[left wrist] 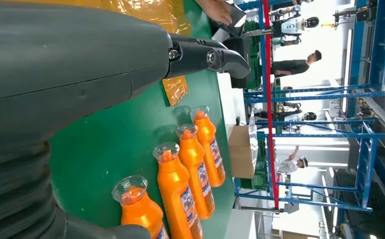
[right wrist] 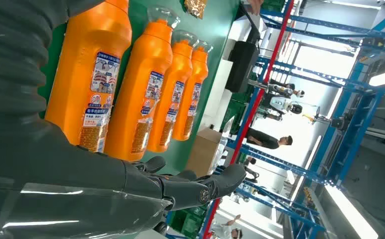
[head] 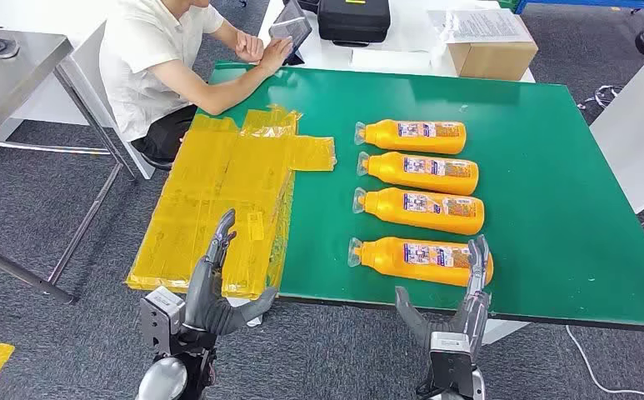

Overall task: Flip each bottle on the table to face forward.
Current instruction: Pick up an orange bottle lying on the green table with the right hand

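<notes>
A: At lower left of the frame the left robot hand (head: 210, 287) is hanging spread and empty over the yellow sheet (head: 218, 204). Any risk there?

B: Little. Centre-right on the green bench (head: 551, 167), four orange bottles (head: 418, 196) are lying in a column. The right robot hand (head: 468, 296), spread and empty, is hovering by the nearest bottle (head: 418, 258); a careless flip could be rolling it off the near edge.
</notes>
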Robot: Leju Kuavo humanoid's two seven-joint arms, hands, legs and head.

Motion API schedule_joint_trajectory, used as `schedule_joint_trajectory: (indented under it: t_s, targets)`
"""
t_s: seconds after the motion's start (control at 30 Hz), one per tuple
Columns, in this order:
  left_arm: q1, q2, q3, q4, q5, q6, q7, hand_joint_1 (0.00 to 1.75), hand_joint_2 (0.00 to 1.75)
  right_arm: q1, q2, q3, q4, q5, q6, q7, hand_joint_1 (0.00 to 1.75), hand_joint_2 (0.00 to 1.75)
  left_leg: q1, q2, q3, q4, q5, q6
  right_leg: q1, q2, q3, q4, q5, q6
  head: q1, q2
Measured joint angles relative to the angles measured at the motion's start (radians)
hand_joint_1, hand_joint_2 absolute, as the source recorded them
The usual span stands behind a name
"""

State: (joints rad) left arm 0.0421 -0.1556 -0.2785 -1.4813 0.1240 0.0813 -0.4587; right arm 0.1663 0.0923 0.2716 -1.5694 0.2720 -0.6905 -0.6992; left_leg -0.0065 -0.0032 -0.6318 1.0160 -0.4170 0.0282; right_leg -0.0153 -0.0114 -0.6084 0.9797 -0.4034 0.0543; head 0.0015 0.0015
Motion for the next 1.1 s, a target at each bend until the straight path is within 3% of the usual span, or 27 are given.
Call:
schedule_joint_trajectory:
  t_s: [0.23, 0.43, 0.57, 0.77, 0.9, 1.1]
  targets:
    - [-0.001, 0.0, 0.001, 0.0, 0.011, -0.011, -0.001, 0.0, 1.75, -0.004, 0.0, 0.002, 0.003, 0.026, 0.0, 0.0, 0.0, 1.75, 0.0, 0.0, 0.0, 0.0, 0.0, 0.0, 0.0, 0.0, 0.0, 0.0, 0.0, 0.0, 0.0, 0.0]
    - [-0.018, -0.002, 0.0, 0.001, -0.016, -0.009, 0.011, 0.0, 1.75, -0.022, 0.003, -0.002, 0.025, 0.227, -0.002, 0.004, 0.0, 1.75, 0.0, 0.0, 0.0, 0.0, 0.0, 0.0, 0.0, 0.0, 0.0, 0.0, 0.0, 0.0, 0.0, 0.0]
    - [-0.027, -0.002, -0.001, 0.011, -0.069, 0.021, 0.024, 0.0, 1.75, -0.022, 0.018, -0.056, 0.075, 0.398, -0.002, 0.008, 0.0, 1.75, 0.0, 0.0, 0.0, 0.0, 0.0, 0.0, 0.0, 0.0, 0.0, 0.0, 0.0, 0.0, 0.0, 0.0]
    - [-0.027, -0.002, -0.001, 0.019, -0.081, 0.029, 0.025, 0.0, 1.75, -0.02, 0.021, -0.117, 0.109, 0.344, -0.003, 0.009, 0.0, 1.75, 0.0, 0.0, 0.0, 0.0, 0.0, 0.0, 0.0, 0.0, 0.0, 0.0, 0.0, 0.0, 0.0, 0.0]
    - [-0.027, -0.002, -0.001, 0.022, -0.082, 0.03, 0.024, 0.0, 1.75, -0.019, 0.02, -0.122, 0.116, 0.36, -0.003, 0.033, 0.0, 1.75, 0.0, 0.0, 0.0, 0.0, 0.0, 0.0, 0.0, 0.0, 0.0, 0.0, 0.0, 0.0, 0.0, 0.0]
    - [-0.025, -0.002, -0.001, 0.036, -0.09, 0.034, 0.025, 0.0, 1.75, -0.011, 0.007, -0.174, 0.149, 0.572, -0.003, 0.122, 0.0, 1.75, 0.0, 0.0, 0.0, 0.0, 0.0, 0.0, 0.0, 0.0, 0.0, 0.0, 0.0, 0.0, 0.0, 0.0]
